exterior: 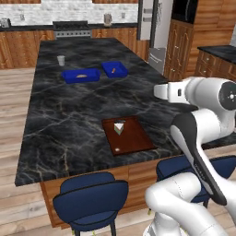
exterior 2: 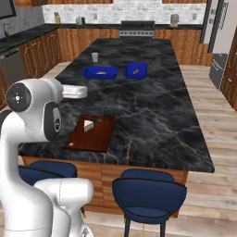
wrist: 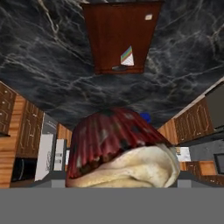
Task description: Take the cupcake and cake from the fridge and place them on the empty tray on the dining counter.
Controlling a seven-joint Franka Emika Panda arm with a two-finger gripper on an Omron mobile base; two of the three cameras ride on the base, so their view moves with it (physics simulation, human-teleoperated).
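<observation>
The cupcake (wrist: pixel 118 153), in a dark red wrapper with a tan top, looms large at the bottom of the hand view, and my gripper (exterior: pixel 156 92) is shut on it. The hand hovers above the dining counter (exterior: pixel 69 115), to the right of the dark reddish-brown tray (exterior: pixel 133 140) and higher than it. The cake (exterior: pixel 119 127), a small cream wedge, lies on the tray's far end. From the right base view the hand (exterior 2: pixel 82 91) sits left of the tray (exterior 2: pixel 99 136) and cake (exterior 2: pixel 88 125). The grey fridge (exterior: pixel 154 27) stands at the back right.
Two bright blue trays (exterior: pixel 81 75) (exterior: pixel 115 69) and a glass (exterior: pixel 61 60) lie on the far half of the counter. Blue stools (exterior: pixel 92 198) (exterior: pixel 203 170) stand at the near edge. A stove (exterior: pixel 71 28) and wooden cabinets line the back wall.
</observation>
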